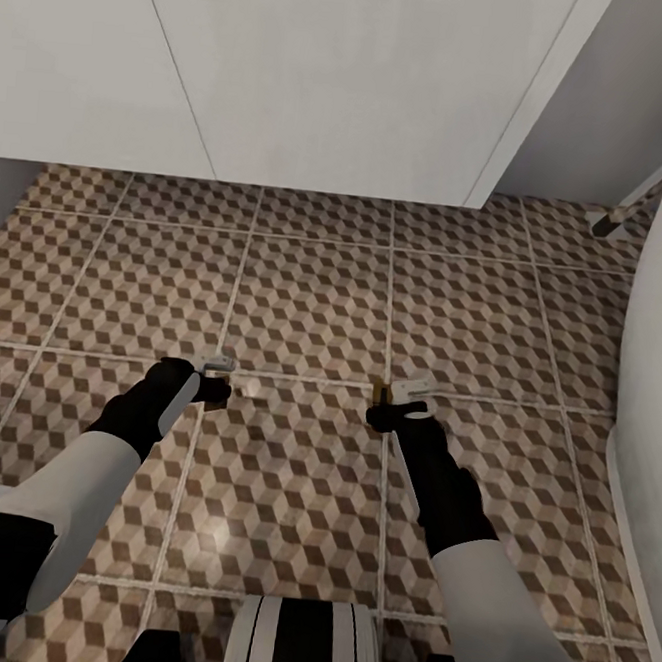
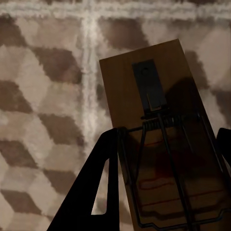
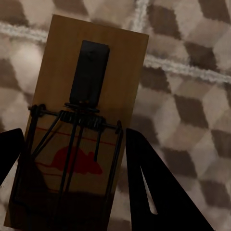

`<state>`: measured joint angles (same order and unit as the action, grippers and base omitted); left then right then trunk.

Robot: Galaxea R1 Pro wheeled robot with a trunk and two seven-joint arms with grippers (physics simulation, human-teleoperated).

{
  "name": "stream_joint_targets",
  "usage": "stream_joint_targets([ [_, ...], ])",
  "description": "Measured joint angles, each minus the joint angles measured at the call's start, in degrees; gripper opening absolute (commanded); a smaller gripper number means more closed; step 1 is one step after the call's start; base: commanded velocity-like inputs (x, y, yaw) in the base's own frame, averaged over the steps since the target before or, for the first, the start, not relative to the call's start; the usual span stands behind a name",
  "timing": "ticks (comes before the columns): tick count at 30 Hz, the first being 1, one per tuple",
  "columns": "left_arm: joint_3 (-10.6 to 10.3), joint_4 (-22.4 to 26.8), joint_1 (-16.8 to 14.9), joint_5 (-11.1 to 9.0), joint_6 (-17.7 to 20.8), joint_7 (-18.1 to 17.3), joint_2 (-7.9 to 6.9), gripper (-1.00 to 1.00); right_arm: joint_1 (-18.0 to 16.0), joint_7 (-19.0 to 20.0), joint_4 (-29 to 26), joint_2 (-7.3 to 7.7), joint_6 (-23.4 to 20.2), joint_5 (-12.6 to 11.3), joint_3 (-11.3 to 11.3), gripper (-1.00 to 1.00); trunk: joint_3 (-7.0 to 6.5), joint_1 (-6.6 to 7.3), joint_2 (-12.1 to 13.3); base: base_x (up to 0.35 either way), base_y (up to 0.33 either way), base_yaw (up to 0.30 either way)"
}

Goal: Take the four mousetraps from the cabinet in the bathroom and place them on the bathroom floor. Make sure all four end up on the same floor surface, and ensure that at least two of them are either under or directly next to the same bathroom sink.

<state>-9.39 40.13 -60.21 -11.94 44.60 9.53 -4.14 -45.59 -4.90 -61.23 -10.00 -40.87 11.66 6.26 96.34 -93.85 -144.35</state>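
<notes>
Both arms reach out over the cube-patterned bathroom floor [image 1: 314, 299]. My left gripper [image 1: 216, 379] is shut on a brown wooden mousetrap [image 1: 218, 364]. In the left wrist view that mousetrap [image 2: 144, 91] lies between the black fingers [image 2: 96, 192], wire spring up. My right gripper [image 1: 397, 405] is shut on a second mousetrap [image 1: 378, 387], seen in the right wrist view as a mousetrap [image 3: 96, 62] with a red mouse print, clamped by the fingers [image 3: 149, 187]. Both traps hang low over the tiles; I cannot tell whether they touch. The cabinet is in view.
A white flat-sided box [image 1: 323, 79] stands along the far side; I cannot tell whether it is the sink's vanity. The white bathtub's curved wall [image 1: 661, 340] rises at the right. A slanted white leg with a dark foot [image 1: 623, 211] rests at the far right.
</notes>
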Motion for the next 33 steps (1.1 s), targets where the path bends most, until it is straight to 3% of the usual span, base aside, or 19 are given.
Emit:
stream_joint_targets([
  [4, 0.00, 0.42, 0.02, 0.05, -1.21, 0.01, -0.06, -1.00, 0.00, -0.09, -0.82, 0.00, 4.83, 0.03, 2.80, -1.00, 0.34, 0.00, 0.00, 0.000, 0.000, 0.000],
  [7, -0.06, 1.06, 0.29, 0.02, -5.68, 0.01, -0.08, -1.00, 0.00, -0.71, -1.22, 0.00, 10.09, 0.24, 6.56, -1.00, 0.55, 0.00, 0.00, 0.000, 0.000, 0.000],
  [10, -0.08, 1.19, 0.61, -0.02, -8.59, -0.03, -0.08, -1.00, 0.00, -1.54, -1.02, 0.00, 11.90, 0.31, 8.37, -1.00, 0.62, 0.00, 0.00, 0.000, 0.000, 0.000],
  [16, -0.09, 1.25, 0.72, -0.04, -11.44, -0.07, 0.01, -1.00, -0.58, -1.87, 0.87, 0.00, 12.71, 0.33, 8.94, -1.00, 0.64, 0.00, 0.00, 0.000, 0.000, 0.000],
  [20, 0.05, 0.84, 0.73, -0.03, -12.75, -0.08, 0.16, -1.00, -3.52, -1.88, 5.31, 0.00, 13.20, 0.34, 8.99, -1.00, 0.64, 0.00, 0.00, 0.000, 0.000, 0.000],
  [25, 0.36, -4.50, 0.64, 0.01, -13.16, -0.07, 0.70, -1.00, -7.81, -1.90, 11.92, 0.00, 16.20, 0.29, 8.98, -1.00, 0.65, 0.00, 0.00, 0.000, 0.000, 0.000],
  [33, 0.46, -9.57, 0.10, 0.81, -13.53, 0.12, 1.04, -1.00, -10.52, -1.91, 13.37, 0.00, 16.88, 0.27, 8.95, -1.00, 0.65, 0.00, 0.00, 0.000, 0.000, 0.000],
])
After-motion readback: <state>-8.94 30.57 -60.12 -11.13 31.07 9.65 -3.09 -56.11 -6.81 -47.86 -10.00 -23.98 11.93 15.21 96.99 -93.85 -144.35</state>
